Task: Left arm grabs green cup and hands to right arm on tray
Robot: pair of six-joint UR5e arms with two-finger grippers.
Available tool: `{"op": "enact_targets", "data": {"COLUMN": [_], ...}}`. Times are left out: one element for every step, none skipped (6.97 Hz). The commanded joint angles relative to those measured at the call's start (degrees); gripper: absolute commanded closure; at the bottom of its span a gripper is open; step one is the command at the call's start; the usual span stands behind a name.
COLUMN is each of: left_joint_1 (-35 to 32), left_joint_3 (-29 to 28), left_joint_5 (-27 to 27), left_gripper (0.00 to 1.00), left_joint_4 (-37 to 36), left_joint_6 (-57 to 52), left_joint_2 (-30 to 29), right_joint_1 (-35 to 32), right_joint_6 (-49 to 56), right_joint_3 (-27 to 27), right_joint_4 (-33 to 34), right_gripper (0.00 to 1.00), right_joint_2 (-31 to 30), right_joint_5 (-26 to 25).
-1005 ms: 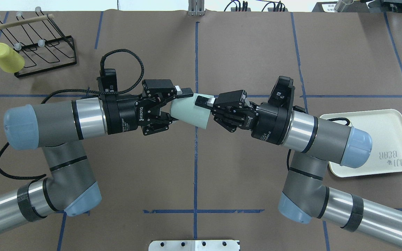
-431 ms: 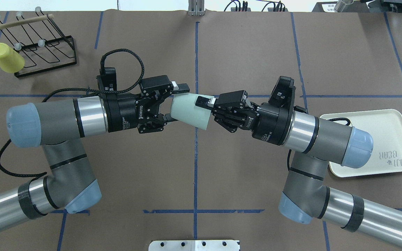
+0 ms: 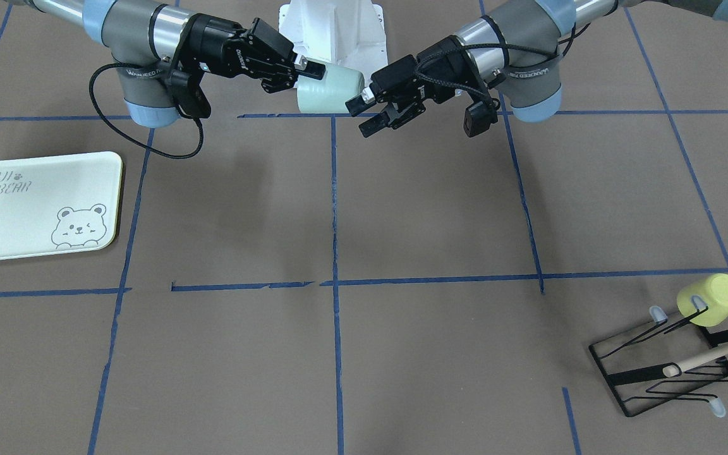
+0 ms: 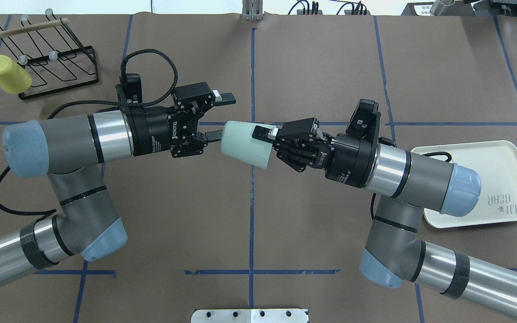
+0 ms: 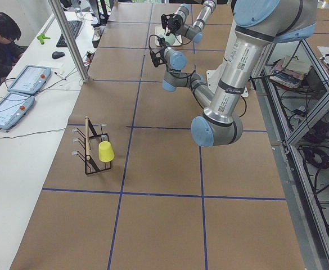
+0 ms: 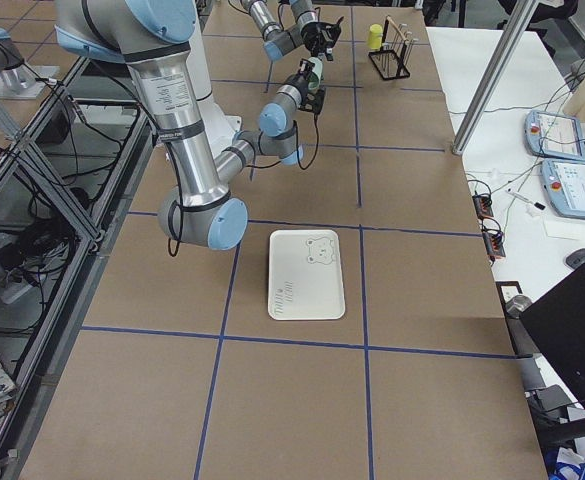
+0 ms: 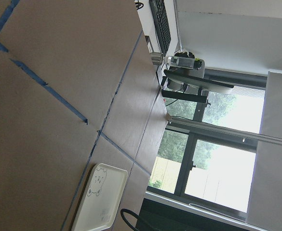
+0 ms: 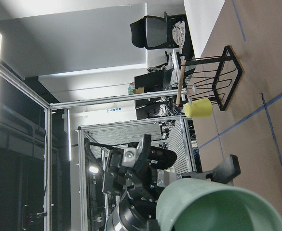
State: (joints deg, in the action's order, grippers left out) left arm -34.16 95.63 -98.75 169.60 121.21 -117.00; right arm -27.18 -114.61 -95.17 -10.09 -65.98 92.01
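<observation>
The green cup [image 4: 244,143] lies on its side in mid-air over the table's middle, also in the front view [image 3: 329,88] and close up in the right wrist view [image 8: 222,207]. My right gripper [image 4: 264,140] is shut on the cup's rim end, one finger on the outside wall [image 3: 313,71]. My left gripper [image 4: 221,115] is open and empty, just left of the cup's base and apart from it [image 3: 361,117]. The tray [image 4: 501,161] lies flat at the right, partly under my right arm, and shows whole in the front view [image 3: 23,208].
A black wire rack [image 4: 56,67] stands at the far left corner with a yellow-green cup [image 4: 8,74] hung on it [image 3: 711,300]. Blue tape lines cross the brown table cover. An operator sits at a side table in the left view [image 5: 1,39].
My left gripper opened, let go of the green cup and drew back to the left. The right gripper kept its hold on the cup, which hardly moved.
</observation>
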Motion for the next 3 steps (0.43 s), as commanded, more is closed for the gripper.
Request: {"op": "enact_targets", "data": {"left_joint_1": [-3.01,-3.8,-5.03], "left_joint_3": [-2.2,-2.12,-1.86], "left_joint_5": [-0.04,-0.56,-1.96], "left_gripper": [0.0,0.0,0.0], "left_joint_4": [-7.31,-14.84,-22.49], "left_joint_6": [-6.45,-13.9,-21.72], "left_joint_2": [0.02,0.37,1.07], "right_joint_1": [-2.33,-5.13,-8.21], "right_joint_6": [2.27,2.98,6.82], "right_joint_3": [0.08,-0.19,-0.1], "right_joint_4": [4.08,10.81,18.54], "right_gripper": [1.0,1.0,1.0], "right_joint_2": [-1.25,-1.34,-1.25], "right_joint_5": [4.91,7.54,13.74]}}
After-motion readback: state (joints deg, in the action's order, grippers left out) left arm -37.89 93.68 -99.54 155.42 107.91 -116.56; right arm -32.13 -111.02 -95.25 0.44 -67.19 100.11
